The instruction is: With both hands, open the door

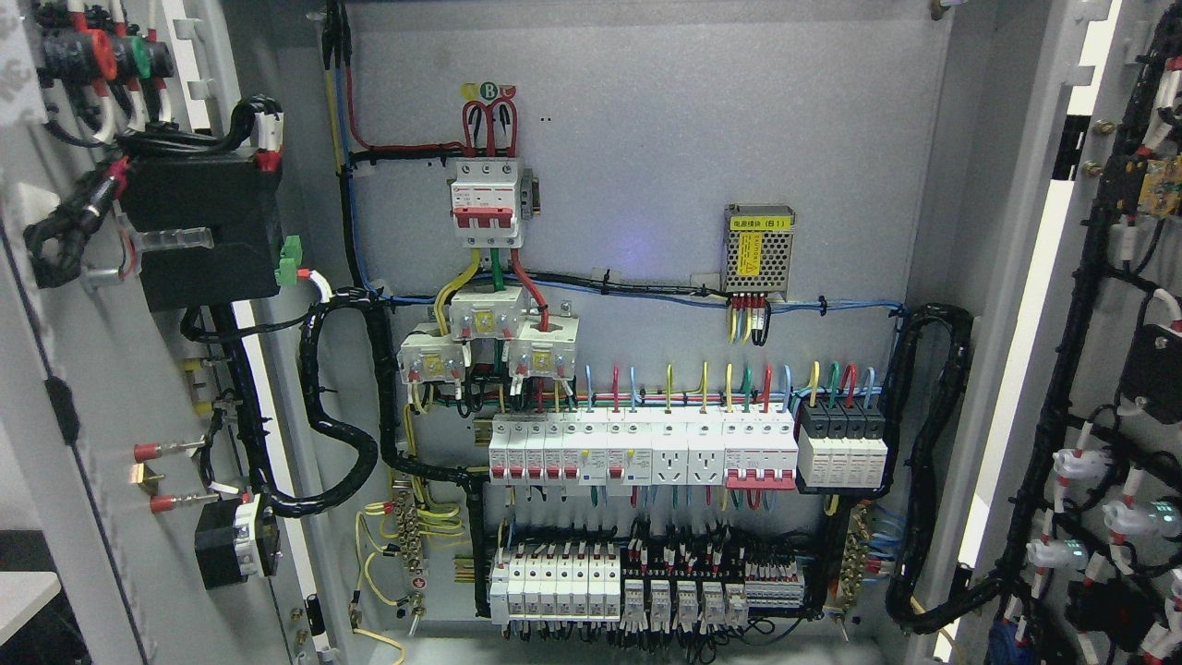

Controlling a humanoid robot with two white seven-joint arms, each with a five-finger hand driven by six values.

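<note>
We saw neither hand nor any fingers in the head view, so we could not tell their state. Left door (83, 388) stood swung wide at the near left, right door (1108, 369) wide at the near right. Beyond, cabinet back panel (646, 139) carried breakers (637, 448) and wiring.

On the grey back panel (665, 139), a red-and-white main breaker (487, 203) sits at about eleven o'clock from the centre. A perforated metal power supply (759, 249) with a yellow label sits at two o'clock. Three white current transformers (488, 342) cluster just below the breaker. Toward six o'clock runs a row of white breakers and sockets (646, 448), with terminal blocks and relays (646, 591) beneath it.
</note>
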